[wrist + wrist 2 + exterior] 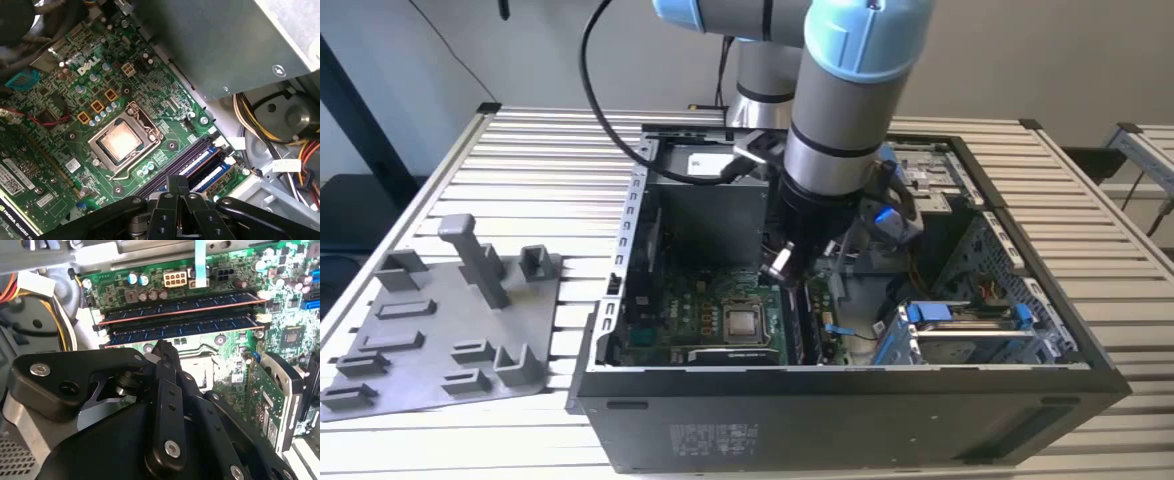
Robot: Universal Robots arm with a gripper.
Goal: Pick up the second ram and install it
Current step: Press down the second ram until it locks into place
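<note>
Two rams seated side by side in the slots, level and parallel, ends caught by white latches in the second wrist view. Second ram (185,329) taken as the one nearer the claw, blue face edge-on with a thin orange line along it; first ram (182,307) just beside it, on the far side. In the first wrist view, second ram (201,160) as a dark bar with blue patches, between the socket (122,142) and the board's edge near the cables (250,120).

Claw (162,346) above the board (290,270), tips pressed together, pinching nothing. Apart from the second ram, though close to it, near the middle of its length. In the first wrist view, claw (177,179) again with tips together, pointing down near the slots.

In the exterior view, arm (847,120) reaching down into the open case (854,400), claw (781,265) low inside, just above the board and near the socket (744,322). Blue clips (927,312) on the drive cage toward the exterior view's right. Grey tray (440,350) with upright posts on the slatted table (560,140), toward the exterior view's left, well apart from the claw. Grey metal box (225,45) beside the board in the first wrist view.
</note>
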